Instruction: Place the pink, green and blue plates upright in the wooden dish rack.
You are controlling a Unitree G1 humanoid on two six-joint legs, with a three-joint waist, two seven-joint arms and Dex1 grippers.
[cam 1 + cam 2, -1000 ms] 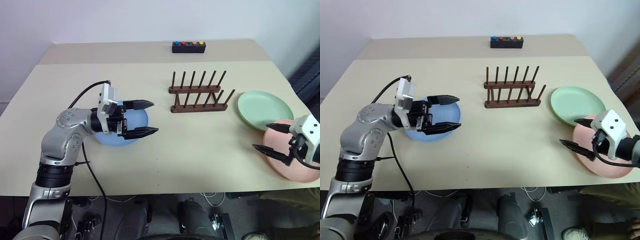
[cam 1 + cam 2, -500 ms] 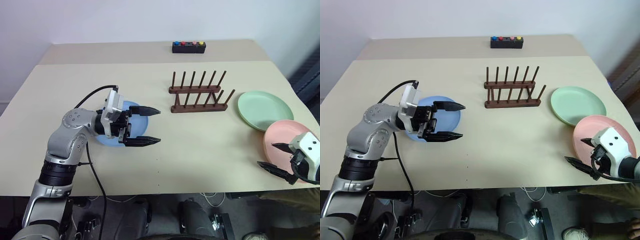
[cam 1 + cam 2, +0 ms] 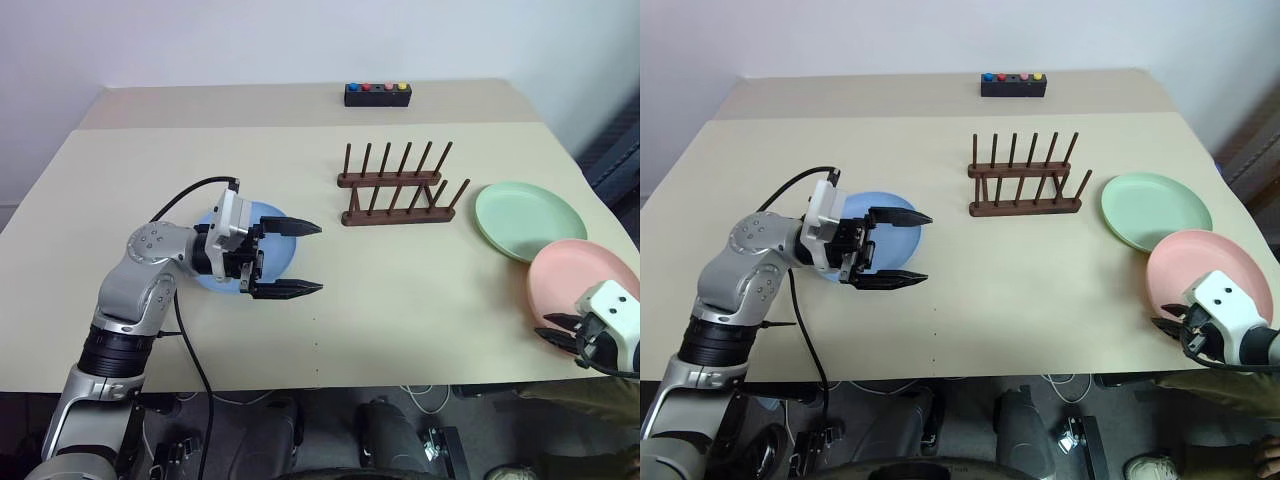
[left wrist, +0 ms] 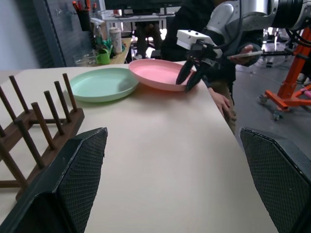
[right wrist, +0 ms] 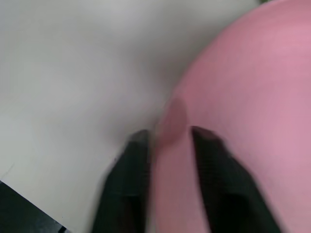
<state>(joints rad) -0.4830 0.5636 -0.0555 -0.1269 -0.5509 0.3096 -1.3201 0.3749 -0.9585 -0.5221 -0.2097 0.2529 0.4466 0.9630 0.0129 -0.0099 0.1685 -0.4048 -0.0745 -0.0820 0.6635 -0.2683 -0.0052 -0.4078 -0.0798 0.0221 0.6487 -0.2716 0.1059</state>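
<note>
The pink plate (image 3: pixel 583 283) lay flat at the near right corner of the table (image 3: pixel 400 300), its near rim at the table's edge. The right gripper (image 3: pixel 1175 325) sat at that near rim with its two black fingers (image 5: pixel 131 165) drawn together on either side of the plate's lip, still closing on the pink plate, which was not yet lifted. Just beyond it, touching or slightly overlapped, lay the green plate (image 3: pixel 528 220), also flat. The wooden dish rack (image 3: pixel 397 188) stood empty left of the green plate, toward the middle of the table, its pegs upright. Well to the left, the blue plate (image 3: pixel 268 245) lay flat under the left gripper (image 3: pixel 300 258), which hovered level above it, pointing right, its jaws spread wide and holding nothing. A black box with coloured buttons (image 3: pixel 378 93) sat at the far edge, beyond the rack

By my judgement the step in hand was the pickup of the pink plate, first of the three, with no plate racked yet. The next move would call for lifting the plate by its rim without letting it slip, tipping it on edge, carrying it left to the rack and lowering it between two pairs of pegs. The green plate lying against it could be dragged along as the pink one rises
</note>
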